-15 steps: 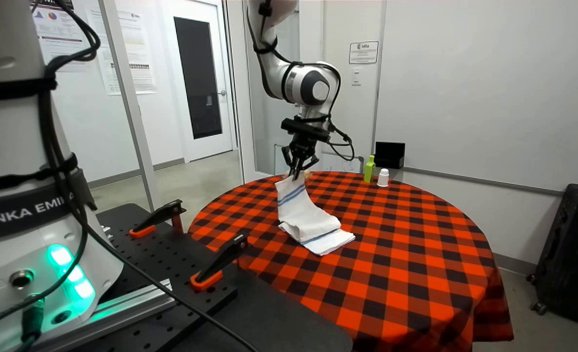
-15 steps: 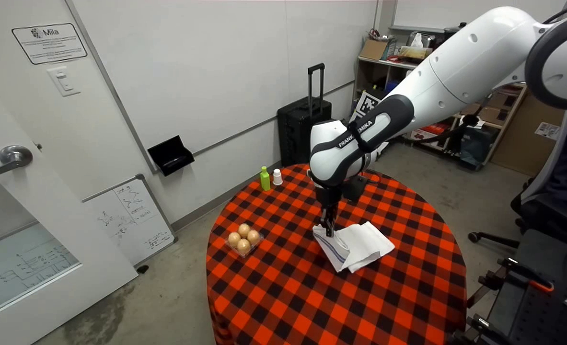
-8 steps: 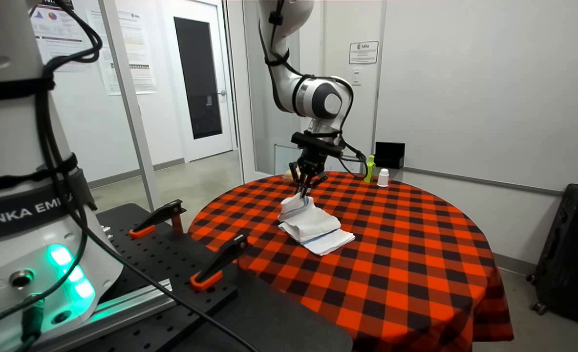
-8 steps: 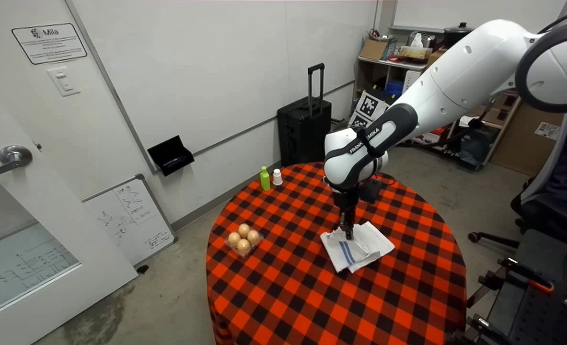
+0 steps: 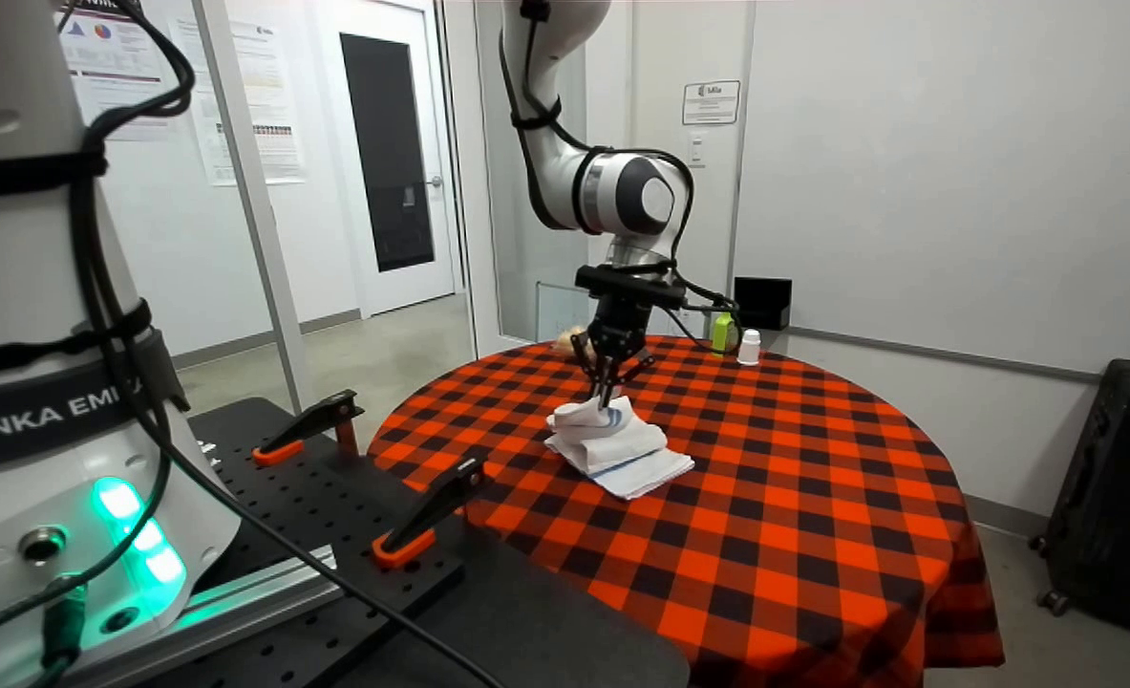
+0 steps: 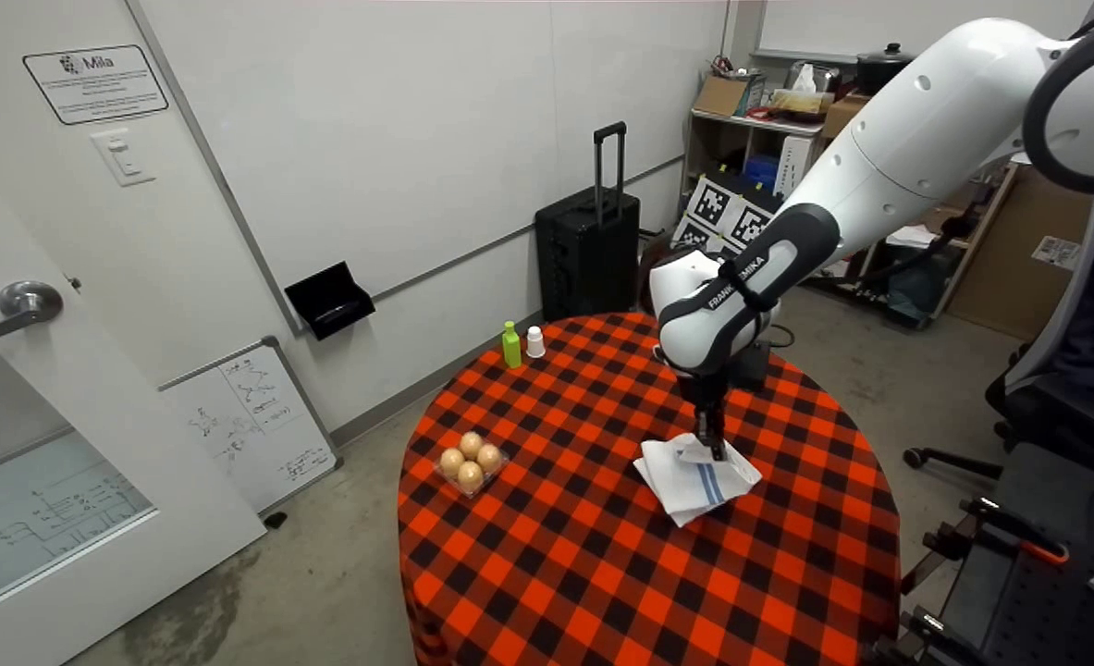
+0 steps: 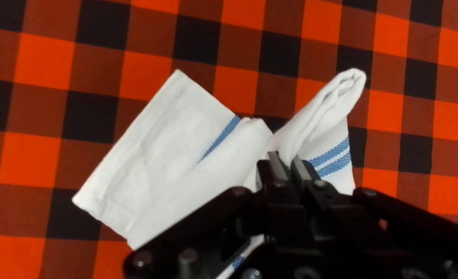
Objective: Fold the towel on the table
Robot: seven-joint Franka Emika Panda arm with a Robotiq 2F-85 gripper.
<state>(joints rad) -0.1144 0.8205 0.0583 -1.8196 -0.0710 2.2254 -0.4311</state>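
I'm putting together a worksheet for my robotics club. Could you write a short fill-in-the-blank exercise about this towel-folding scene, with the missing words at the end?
1. On the towel, the stripes are ____.
2. In the wrist view, the jaws are closed on part of the ____.
3. On the table sit ____ brown eggs.
4. Beside the green bottle stands a shorter bottle coloured ____.

Missing words: blue; towel; four; white.
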